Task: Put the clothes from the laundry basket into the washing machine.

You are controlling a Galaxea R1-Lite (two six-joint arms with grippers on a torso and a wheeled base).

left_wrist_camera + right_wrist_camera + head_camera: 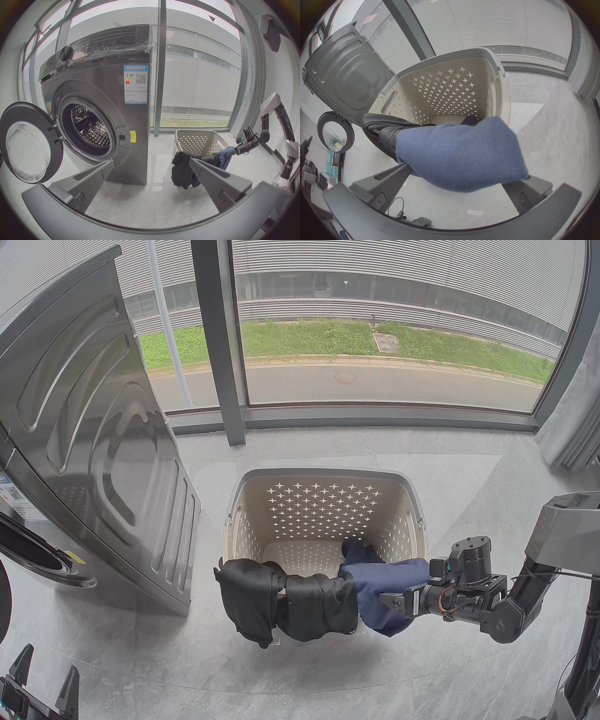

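Observation:
The cream laundry basket stands on the floor in front of me. Over its near rim hangs a black garment, and a blue garment is draped over the near right corner. My right gripper is at that corner, open, its fingers spread either side of the blue garment, whose cloth covers the fingertips. The grey washing machine stands to the left, its round door swung open and the drum showing. My left gripper is low at the near left, open and empty, away from the basket.
A full-height window with a dark post runs behind the basket. A grey curtain hangs at the far right. Bare grey floor lies between me and the basket, and between basket and machine.

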